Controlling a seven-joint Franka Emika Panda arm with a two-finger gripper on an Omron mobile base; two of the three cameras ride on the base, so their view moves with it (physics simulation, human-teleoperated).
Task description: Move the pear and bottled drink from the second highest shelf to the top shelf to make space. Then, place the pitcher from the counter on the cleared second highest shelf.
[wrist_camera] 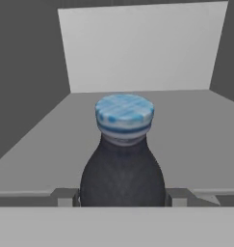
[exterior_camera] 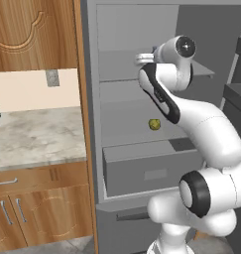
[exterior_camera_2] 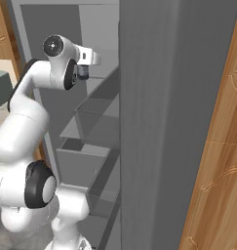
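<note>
The slim dark bottled drink with a pale-blue plaid cap [wrist_camera: 123, 164] is seen upright in the hand view, pinched at its belly between the two grey fingertips [wrist_camera: 65, 197], one on each side. The two-finger gripper [exterior_camera: 144, 60] is reached into the grey open cabinet [exterior_camera: 142, 149] at an upper shelf; which shelf exactly cannot be told, being partly hidden by the white arm. The small yellow-green pear [exterior_camera: 154, 124] is left lying on a lower shelf. The beige marbled counter [exterior_camera: 37, 136] is seen at left.
</note>
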